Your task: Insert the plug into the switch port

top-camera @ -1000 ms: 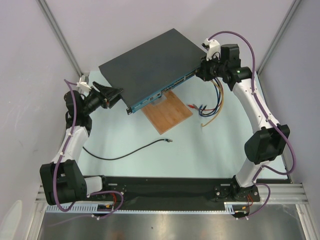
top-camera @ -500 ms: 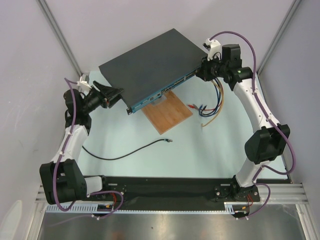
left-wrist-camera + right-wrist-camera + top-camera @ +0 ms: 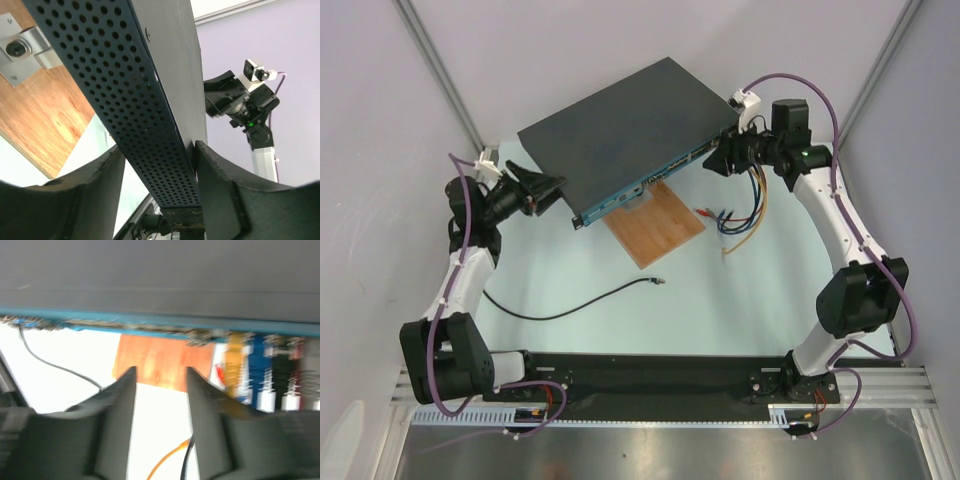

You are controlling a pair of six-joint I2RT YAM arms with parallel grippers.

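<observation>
Lying on the pale table (image 3: 570, 270) well in front of the arms' work, the plug (image 3: 658, 283) ends a thin black cable (image 3: 560, 313) that curves away toward the left arm; neither gripper touches it. The network switch (image 3: 620, 120), a flat dark-grey box, sits skewed at the far side, its narrow blue port face (image 3: 650, 180) turned toward the near right and partly above a wooden board (image 3: 660, 230). Single ports on that face are too small or too blurred to tell apart. The left gripper (image 3: 160, 150) is partly open around the switch's left end, one finger on each side of the perforated side panel (image 3: 135, 115). The right gripper (image 3: 160, 375) hangs just before the right end of the blue face, its jaws partly apart with nothing between them. Yellow, blue and red cables (image 3: 745, 210) trail on the table just beside it.
</observation>
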